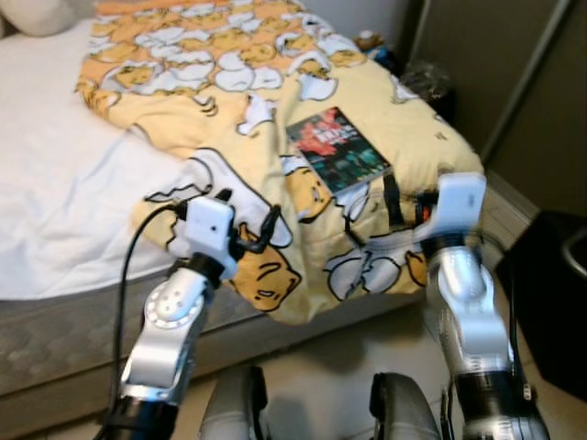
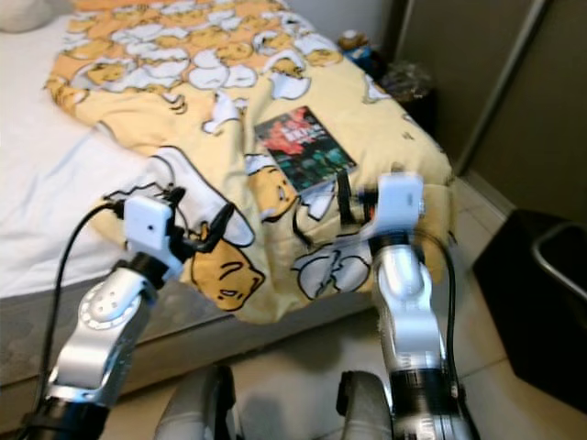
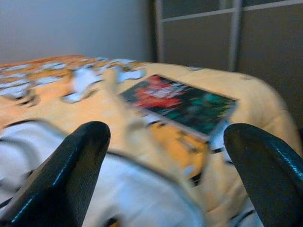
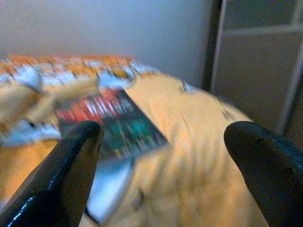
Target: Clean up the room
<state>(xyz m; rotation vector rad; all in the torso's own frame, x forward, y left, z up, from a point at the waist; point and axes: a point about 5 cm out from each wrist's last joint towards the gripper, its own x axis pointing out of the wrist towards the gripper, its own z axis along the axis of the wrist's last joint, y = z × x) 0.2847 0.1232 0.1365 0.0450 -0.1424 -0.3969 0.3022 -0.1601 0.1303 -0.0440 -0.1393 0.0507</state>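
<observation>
1. A book [image 1: 337, 149] with a dark red and green cover lies flat on the yellow blanket [image 1: 275, 82], near the bed's foot corner (the cover lettering is too blurred to read).
2. The blanket, printed with white and orange cartoon figures, hangs over the mattress edge; a white sheet [image 1: 55, 183] shows beside it.
3. The left gripper [image 3: 165, 156] is raised over the blanket's edge, its fingers [image 3: 71, 170] spread wide with nothing between them, short of the book.
4. The right gripper [image 4: 163, 156] hovers near the book's corner, fingers [image 4: 71, 175] likewise apart and empty.
5. A black bin [image 2: 541, 293] stands on the floor to the right.
</observation>
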